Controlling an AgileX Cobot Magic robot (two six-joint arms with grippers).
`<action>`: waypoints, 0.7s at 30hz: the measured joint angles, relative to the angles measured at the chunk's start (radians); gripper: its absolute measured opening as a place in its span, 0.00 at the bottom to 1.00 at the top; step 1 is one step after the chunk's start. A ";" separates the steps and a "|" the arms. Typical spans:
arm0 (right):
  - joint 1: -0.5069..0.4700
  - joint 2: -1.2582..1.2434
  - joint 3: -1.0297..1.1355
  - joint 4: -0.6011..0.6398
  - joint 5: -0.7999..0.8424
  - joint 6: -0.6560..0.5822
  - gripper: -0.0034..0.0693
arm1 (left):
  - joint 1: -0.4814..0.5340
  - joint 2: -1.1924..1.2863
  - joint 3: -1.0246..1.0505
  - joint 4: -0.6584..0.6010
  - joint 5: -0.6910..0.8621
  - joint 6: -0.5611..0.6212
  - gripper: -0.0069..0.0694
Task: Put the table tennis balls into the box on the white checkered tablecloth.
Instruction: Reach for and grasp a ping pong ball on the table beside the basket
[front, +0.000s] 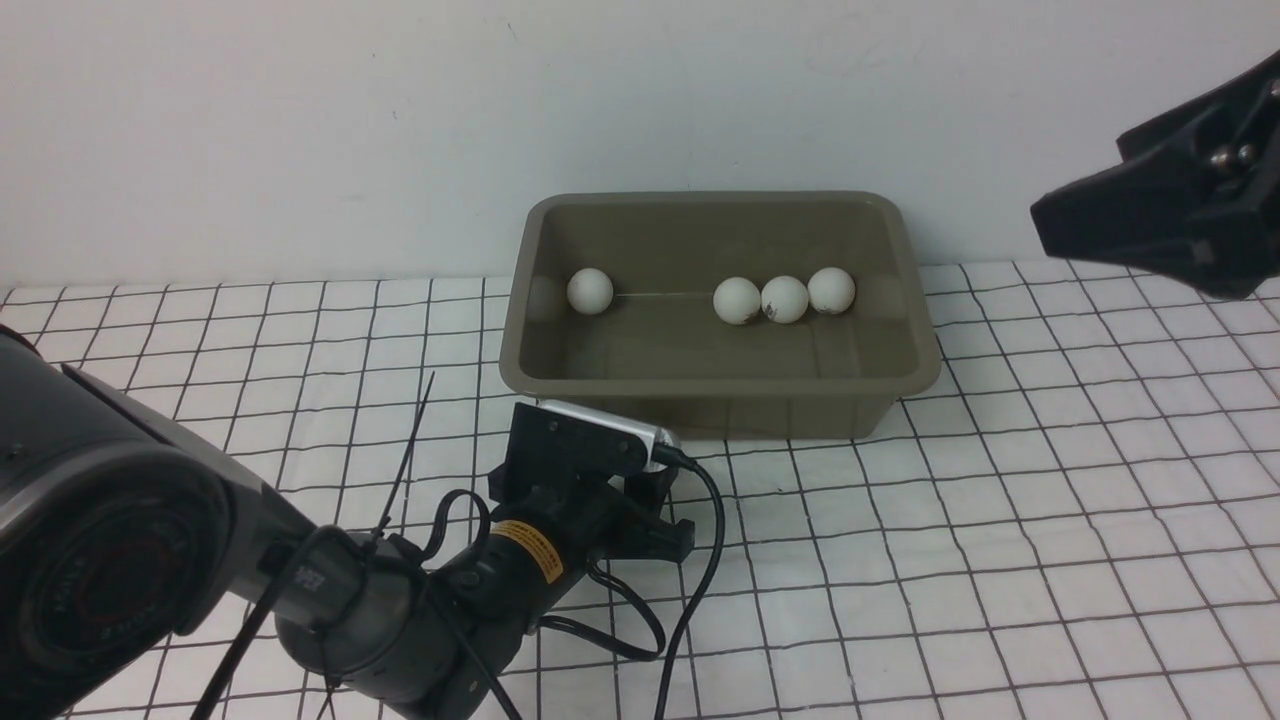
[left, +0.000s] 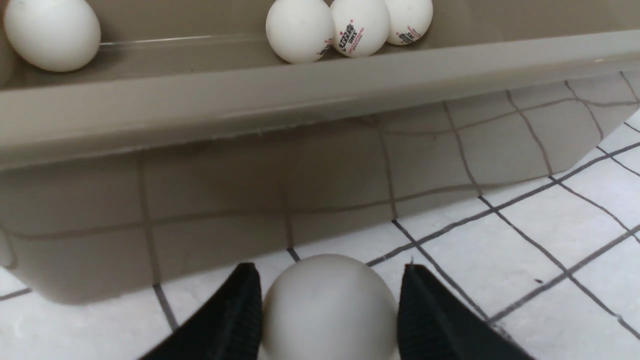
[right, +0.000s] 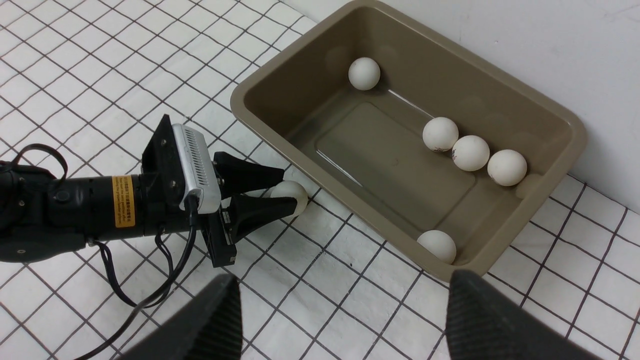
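The olive-grey box (front: 720, 405) stands on the white checkered tablecloth (front: 1000, 520) near the back wall. Several table tennis balls lie inside it, three in a row (right: 470, 153), one apart (right: 364, 73) and one in a near corner (right: 436, 246). My left gripper (right: 289, 189) is low on the cloth just in front of the box's near wall, shut on another table tennis ball (left: 327, 305). In the front view the wrist camera hides that ball. My right gripper (right: 342, 277) hangs open and empty, high at the right (front: 1150, 215).
A white wall rises right behind the box. The left arm's cables (front: 700, 560) loop over the cloth behind its wrist. The box's near wall (left: 300, 200) stands close behind the held ball.
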 joint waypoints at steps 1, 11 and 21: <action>0.000 0.000 0.000 0.000 -0.001 -0.001 0.73 | 0.000 -0.005 0.008 0.000 -0.005 0.000 0.50; 0.000 0.000 0.000 0.001 -0.002 -0.002 0.73 | 0.000 -0.068 0.138 -0.007 -0.116 0.024 0.50; 0.000 0.000 0.000 0.028 -0.002 -0.028 0.73 | 0.000 -0.172 0.181 0.053 -0.134 0.025 0.50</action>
